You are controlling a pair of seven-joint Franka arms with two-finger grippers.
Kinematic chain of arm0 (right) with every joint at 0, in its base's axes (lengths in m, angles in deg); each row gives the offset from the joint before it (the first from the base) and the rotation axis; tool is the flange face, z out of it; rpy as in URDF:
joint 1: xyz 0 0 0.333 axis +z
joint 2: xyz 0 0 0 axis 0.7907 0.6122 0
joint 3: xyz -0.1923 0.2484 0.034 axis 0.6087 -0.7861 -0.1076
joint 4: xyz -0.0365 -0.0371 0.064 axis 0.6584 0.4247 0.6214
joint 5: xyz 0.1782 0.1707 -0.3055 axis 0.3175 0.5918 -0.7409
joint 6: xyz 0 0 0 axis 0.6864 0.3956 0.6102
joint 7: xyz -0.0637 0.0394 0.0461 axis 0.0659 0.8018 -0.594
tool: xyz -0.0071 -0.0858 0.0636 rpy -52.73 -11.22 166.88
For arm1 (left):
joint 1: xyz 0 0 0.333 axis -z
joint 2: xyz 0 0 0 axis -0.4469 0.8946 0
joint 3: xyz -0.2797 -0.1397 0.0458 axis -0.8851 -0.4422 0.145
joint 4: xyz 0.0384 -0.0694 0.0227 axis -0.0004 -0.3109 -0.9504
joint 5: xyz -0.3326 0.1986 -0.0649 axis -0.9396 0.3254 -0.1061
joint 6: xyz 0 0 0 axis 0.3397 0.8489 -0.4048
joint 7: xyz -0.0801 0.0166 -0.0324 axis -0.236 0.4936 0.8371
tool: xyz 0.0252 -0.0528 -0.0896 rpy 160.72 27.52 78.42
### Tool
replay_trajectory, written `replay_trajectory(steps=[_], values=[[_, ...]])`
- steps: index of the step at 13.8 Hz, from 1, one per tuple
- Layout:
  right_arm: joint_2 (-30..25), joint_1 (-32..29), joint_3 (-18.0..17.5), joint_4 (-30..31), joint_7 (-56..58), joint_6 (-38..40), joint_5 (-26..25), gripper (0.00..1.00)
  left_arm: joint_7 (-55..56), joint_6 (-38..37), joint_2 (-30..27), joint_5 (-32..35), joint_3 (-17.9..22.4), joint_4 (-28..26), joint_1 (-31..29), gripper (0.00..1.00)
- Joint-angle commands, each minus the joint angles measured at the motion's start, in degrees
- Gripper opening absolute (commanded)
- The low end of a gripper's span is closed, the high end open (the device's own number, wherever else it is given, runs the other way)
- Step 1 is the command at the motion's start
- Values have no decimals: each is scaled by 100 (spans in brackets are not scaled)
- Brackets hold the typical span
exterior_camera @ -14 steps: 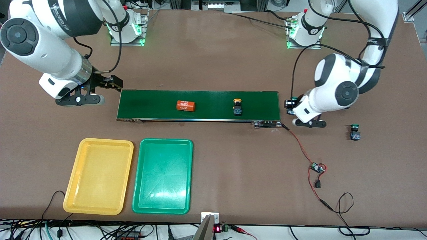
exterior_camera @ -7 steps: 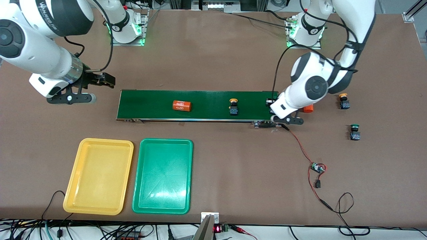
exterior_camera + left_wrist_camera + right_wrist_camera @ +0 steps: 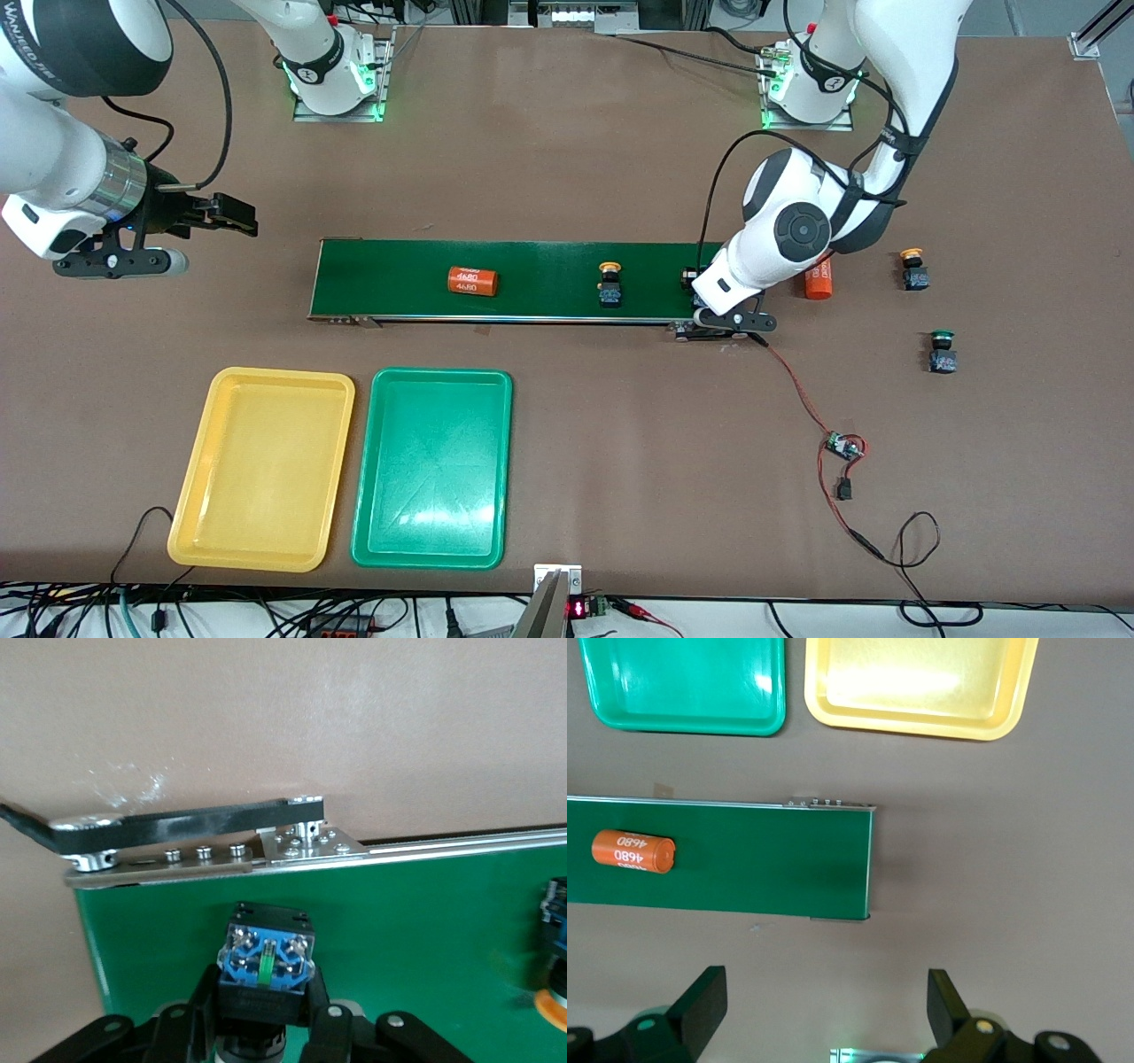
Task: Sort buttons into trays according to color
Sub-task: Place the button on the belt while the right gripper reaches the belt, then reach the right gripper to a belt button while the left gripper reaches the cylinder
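Left gripper clamped on button, over conveyor belt at left arm's end. Lower flat onto belt before release. Right gripper jaws apart, waiting off belt's other end.

A broad brown matte table carried everything. A long dark green conveyor belt lay across its middle. Nearer the front camera, toward the right arm's end, a shallow yellow plastic tray sat just beside a matching green plastic tray. Toward the left arm's end lay an orange cylinder, a yellow-capped push-button switch, a green-capped push-button switch, and a thin red wire with a small circuit board.
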Motion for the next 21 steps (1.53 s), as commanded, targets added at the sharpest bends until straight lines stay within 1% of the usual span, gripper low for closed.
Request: replay_trajectory(steps=[1,2,3,4,5,6,8,10,11,13,15,17,18,19,21], values=[[-1120,-411,-661,1813,-51,-1308,68,100,205,129,-30,-134,-54,-109,1,0],[-1332,-649,-1074,2175,-78,-1592,68,100,258,129,-30,-134,-54,-109,1,0],[-1351,-695,-1261,2223,-174,-1604,76,100,259,129,-30,-134,-63,-109,1,4],[-1343,-687,-1393,2214,-549,-1604,68,100,233,120,5,-134,-54,-83,1,37],[-1317,-704,-1681,2214,-936,-1665,68,100,224,120,22,-134,-54,-48,-8,90],[-1212,-704,-1902,2197,-1174,-1709,68,100,197,68,-30,-134,-45,-30,-69,100],[-966,-748,-2402,2144,-1631,-1980,68,100,215,-37,-292,-134,-54,-4,-218,100],[-755,-809,-2807,2144,-2185,-2349,59,100,215,-510,-679,-134,-54,84,-577,100],[-641,-783,-2870,2144,-2379,-2499,59,100,189,-809,-820,-134,-37,154,-858,100],[-360,-731,-2888,2065,-2539,-2640,50,100,110,-1337,-883,-134,-10,303,-1360,100],[-113,-608,-2888,2030,-2906,-2859,50,100,-92,-1724,-926,-134,43,295,-1379,100],[246,-354,-2888,1995,-3232,-3280,15,100,-119,-1717,-892,-65,60,295,-1406,100],[457,-239,-2888,1942,-3373,-3474,-20,100,-119,-1674,-787,-12,139,287,-1432,100],[694,-143,-2880,1846,-3470,-3632,-46,100,-128,-1551,-708,93,218,234,-1449,100],[967,42,-2888,1714,-3488,-3800,-247,100,-320,-1489,-584,453,219,103,-1572,100]])
